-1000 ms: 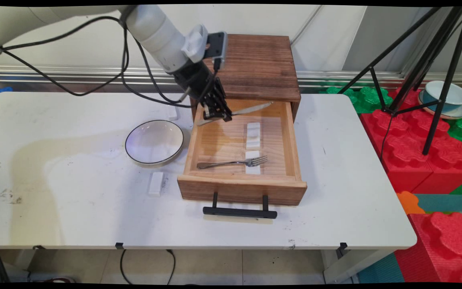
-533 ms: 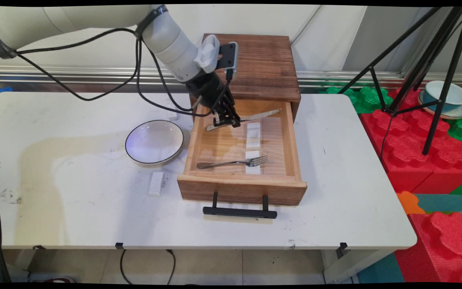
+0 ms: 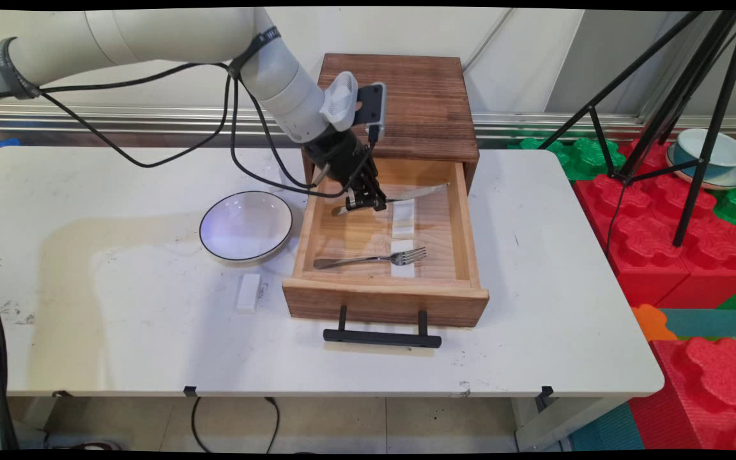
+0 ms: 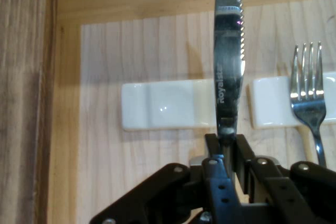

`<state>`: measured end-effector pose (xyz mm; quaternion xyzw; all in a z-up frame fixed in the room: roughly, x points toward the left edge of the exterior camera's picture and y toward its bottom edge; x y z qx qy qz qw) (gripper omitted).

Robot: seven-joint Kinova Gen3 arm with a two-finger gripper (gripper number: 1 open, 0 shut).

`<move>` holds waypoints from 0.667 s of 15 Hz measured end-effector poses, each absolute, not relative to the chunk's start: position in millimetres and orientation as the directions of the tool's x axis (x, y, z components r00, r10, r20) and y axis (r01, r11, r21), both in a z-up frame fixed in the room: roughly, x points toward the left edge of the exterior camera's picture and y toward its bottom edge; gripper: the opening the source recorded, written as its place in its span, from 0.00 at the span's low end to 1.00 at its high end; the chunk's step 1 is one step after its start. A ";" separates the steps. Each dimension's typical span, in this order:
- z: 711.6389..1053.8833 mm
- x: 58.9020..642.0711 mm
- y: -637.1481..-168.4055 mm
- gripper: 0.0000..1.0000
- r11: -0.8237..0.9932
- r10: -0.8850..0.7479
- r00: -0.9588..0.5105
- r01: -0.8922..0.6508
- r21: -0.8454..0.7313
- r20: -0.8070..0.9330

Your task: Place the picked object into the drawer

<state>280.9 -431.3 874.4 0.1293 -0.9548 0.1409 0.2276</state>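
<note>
Black-fingered and clamped tight, the gripper (image 3: 363, 203) of the white Kinova arm held a steel table knife (image 3: 406, 193) by its handle inside the open wooden drawer (image 3: 384, 300), the two fingers (image 4: 212, 148) pinching the metal just below the blade. From the hand camera the knife (image 4: 229, 56) ran straight up the frame, its serrated edge to the right and the lettering "Royalstar" readable along the blade, which crossed in front of a white ceramic rest (image 4: 163, 105) lying on the drawer floor. A second white rest (image 4: 270, 102) lay just beside the first, with the tines of a fork (image 4: 308, 95) laid over it. In the view from above the table, the knife stretched from the gripper toward the drawer's far right corner, passing over the upper end of the nearer-to-the-back rest (image 3: 403, 218), while the fork (image 3: 371, 258) lay across the front part of the drawer, its tines on the other rest (image 3: 402, 267). The drawer stood pulled out from a dark wooden cabinet (image 3: 406, 105) on the white table (image 3: 119, 319), its black handle (image 3: 381, 337) facing the near edge. A white bowl with a dark rim (image 3: 246, 226) sat just left of the drawer, and a small white block (image 3: 248, 292) lay on the table in front of the bowl. A black tripod (image 3: 681, 115) stood to the right, over red foam blocks (image 3: 694, 255).
</note>
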 end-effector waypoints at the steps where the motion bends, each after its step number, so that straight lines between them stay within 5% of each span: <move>1: 871.0 280.5 -431.9 0.00 0.927 -0.184 -0.864 -0.311 -0.209 0.468; 10: 843.3 280.5 -441.4 0.00 0.927 -0.196 -0.870 -0.314 -0.203 0.452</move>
